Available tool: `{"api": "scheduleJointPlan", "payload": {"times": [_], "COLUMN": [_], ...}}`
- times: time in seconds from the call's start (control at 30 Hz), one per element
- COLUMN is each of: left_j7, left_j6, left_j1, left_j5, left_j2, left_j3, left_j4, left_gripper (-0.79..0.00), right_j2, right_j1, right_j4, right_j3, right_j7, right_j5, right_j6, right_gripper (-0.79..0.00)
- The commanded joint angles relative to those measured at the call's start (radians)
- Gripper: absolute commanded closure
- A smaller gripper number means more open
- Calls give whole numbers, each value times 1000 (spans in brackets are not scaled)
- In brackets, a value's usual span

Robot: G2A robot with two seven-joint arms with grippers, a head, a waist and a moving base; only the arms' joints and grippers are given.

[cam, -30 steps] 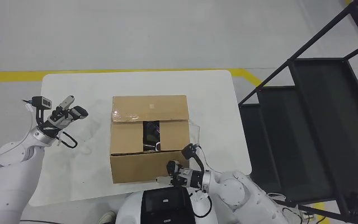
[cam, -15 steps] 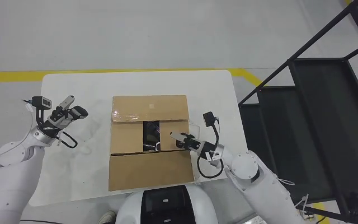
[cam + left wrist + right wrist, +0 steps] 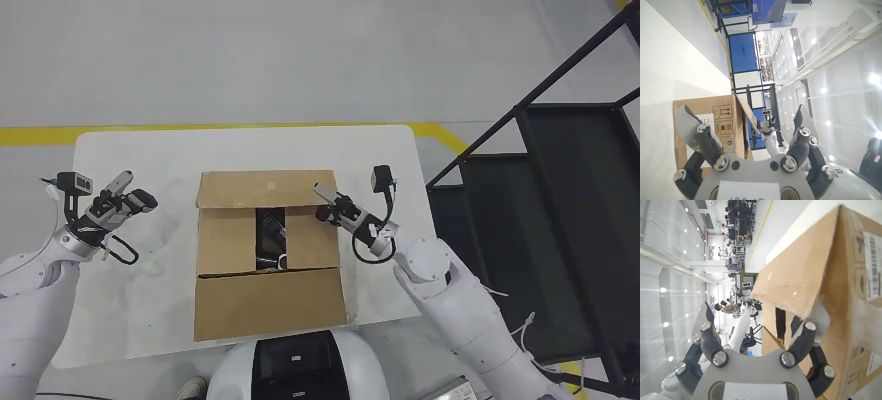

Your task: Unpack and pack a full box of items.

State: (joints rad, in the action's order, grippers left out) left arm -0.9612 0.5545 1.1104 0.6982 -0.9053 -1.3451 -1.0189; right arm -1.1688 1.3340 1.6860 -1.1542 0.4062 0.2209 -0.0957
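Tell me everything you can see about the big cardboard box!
The box is plain brown cardboard with printed marks and a white label on its sides. It stands upright in the middle of the white table. Its top is partly open, and a gap between the flaps shows dark things inside. The open right gripper has one of its fingers against the corner of a raised flap.

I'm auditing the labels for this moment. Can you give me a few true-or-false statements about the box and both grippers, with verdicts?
1. The brown cardboard box stands on the white table. True.
2. The left gripper clamps a box flap. False: it is open, over the table, apart from the box.
3. The right gripper is open at a top flap's corner. True.
4. The box top is fully shut. False: a gap shows dark items inside.
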Motion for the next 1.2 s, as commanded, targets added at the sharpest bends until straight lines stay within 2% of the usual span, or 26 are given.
{"api": "scheduleJointPlan", "payload": {"times": [0.0, 0.23, 0.43, 0.67, 0.87, 1.17], "left_j7": [0, 0, 0, 0, 0, 0], "left_j6": [0, 0, 0, 0, 0, 0], "left_j1": [0, 0, 0, 0, 0, 0], "left_j5": [0, 0, 0, 0, 0, 0], "left_j2": [0, 0, 0, 0, 0, 0], "left_j3": [0, 0, 0, 0, 0, 0], "left_j4": [0, 0, 0, 0, 0, 0], "left_gripper": [-785, -785, -785, -785, -785, -785], "right_j2": [-3, -32, -67, -111, -145, -188], "right_j1": [-30, -193, -352, -491, -561, -592], "right_j4": [-8, -108, -260, -445, -583, -736], "right_j3": [-5, 37, 113, 199, 263, 311], "right_j7": [-26, -139, -197, -264, -276, -278], "right_j5": [-13, -35, -76, -127, -165, -160], "right_j6": [-3, 2, 19, 45, 70, 33], "right_gripper": [-785, -785, -785, -785, -785, -785]}}
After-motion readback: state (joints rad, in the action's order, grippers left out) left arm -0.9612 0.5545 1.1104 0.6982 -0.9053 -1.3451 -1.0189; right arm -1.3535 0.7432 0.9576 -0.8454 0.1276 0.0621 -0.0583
